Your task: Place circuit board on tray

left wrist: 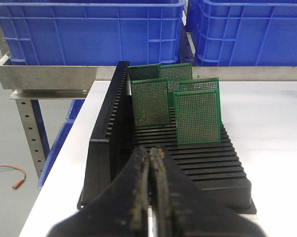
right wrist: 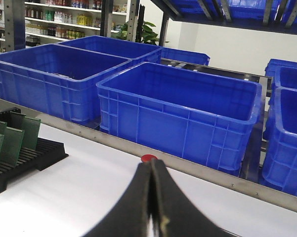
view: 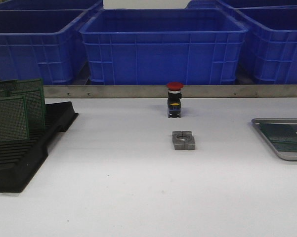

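At the left of the front view several green perforated circuit boards were seen upright in the black slotted rack, another green board already lying on the grey metal tray at the right edge, while both grippers, left and right, were held empty with jaws pressed together, so the stage could not be settled.

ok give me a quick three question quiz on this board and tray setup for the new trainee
1. True or false: the left gripper is shut and holds nothing.
2. Multiple choice: where do the circuit boards stand? A) flat on the white table B) upright in the slots of the black rack C) inside a blue bin
3. Short answer: which object stands between the grey block and the blue bin at mid-table?

Key
1. True; the right gripper is shut too.
2. B. The metal tray sits at the table's right edge with something green already lying on it.
3. The red push button.
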Robot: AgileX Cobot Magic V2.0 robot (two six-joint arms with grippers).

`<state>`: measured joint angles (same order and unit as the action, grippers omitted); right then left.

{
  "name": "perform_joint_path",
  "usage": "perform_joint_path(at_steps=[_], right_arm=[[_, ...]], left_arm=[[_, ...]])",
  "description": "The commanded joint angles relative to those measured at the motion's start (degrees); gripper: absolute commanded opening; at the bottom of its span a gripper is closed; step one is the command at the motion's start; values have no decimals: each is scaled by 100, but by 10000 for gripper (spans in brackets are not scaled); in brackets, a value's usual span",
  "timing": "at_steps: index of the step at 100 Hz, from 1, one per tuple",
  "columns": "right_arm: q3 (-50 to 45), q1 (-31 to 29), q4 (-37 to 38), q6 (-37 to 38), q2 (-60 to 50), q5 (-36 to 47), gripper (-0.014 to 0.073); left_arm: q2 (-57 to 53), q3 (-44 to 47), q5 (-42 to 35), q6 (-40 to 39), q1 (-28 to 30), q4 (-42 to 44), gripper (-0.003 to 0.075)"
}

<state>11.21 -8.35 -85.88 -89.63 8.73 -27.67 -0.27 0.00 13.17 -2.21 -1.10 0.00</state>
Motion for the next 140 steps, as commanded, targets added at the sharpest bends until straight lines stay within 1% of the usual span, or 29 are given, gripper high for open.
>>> perform_joint_path(at_steps=[1,55,60,68,74,80,85,87,88,93,95,99,100,102,105,112,120,126,132,140], right_arm=[[159,-8,-254,-41,60,-1,-112],[159,-8,-248,-41,60,32,-112],[159,-21,-102,-34,60,286,-112],[159,-36,505,155,60,833,-112],[159,-36,1088,660,60,1074,-112],[171,-36,1952,1328,60,1164,-112],[171,-36,2694,2247,60,1260,-112],[171,-30,3056,2504,60,1303,-112],[171,-30,3183,2767,52,1315,-112],[171,-30,4257,3749,54,1406,-112],[171,-19,4527,4184,54,1449,-112],[165,15,5308,4991,41,1573,-112],[165,35,5566,5111,27,1599,-112],[157,74,5814,5443,21,1694,-112],[123,132,6396,5829,-18,1852,-112],[-39,318,7295,6714,-130,2407,-112],[-326,503,8023,7680,-282,3017,-112],[-592,550,8450,8195,-409,3230,-112],[-860,538,8553,8594,-539,3373,-112],[-1241,536,8588,8840,-886,3562,-112]], left_arm=[[-178,278,-452,-12,-44,-46,-20],[-178,278,-452,-12,-44,-46,-20],[-178,278,-452,-12,-44,-46,-20],[-178,278,-452,-12,-44,-46,-20],[-178,278,-452,-12,-44,-46,-20],[-178,278,-452,-12,-44,-46,-20],[-178,278,-452,-12,-44,-46,-20],[-178,278,-452,-12,-44,-46,-20],[-178,278,-452,-12,-44,-46,-20],[-178,278,-452,-12,-44,-46,-20],[-178,278,-452,-12,-44,-46,-20],[-178,278,-452,-12,-44,-46,-20],[-178,278,-452,-12,-44,-46,-20],[-178,278,-452,-12,-44,-46,-20],[-178,278,-452,-12,-44,-46,-20],[-178,278,-452,-12,-44,-46,-20],[-178,278,-452,-12,-44,-46,-20],[-178,278,-452,-12,-44,-46,-20],[-178,278,-452,-12,-44,-46,-20],[-178,278,-452,-12,-44,-46,-20]])
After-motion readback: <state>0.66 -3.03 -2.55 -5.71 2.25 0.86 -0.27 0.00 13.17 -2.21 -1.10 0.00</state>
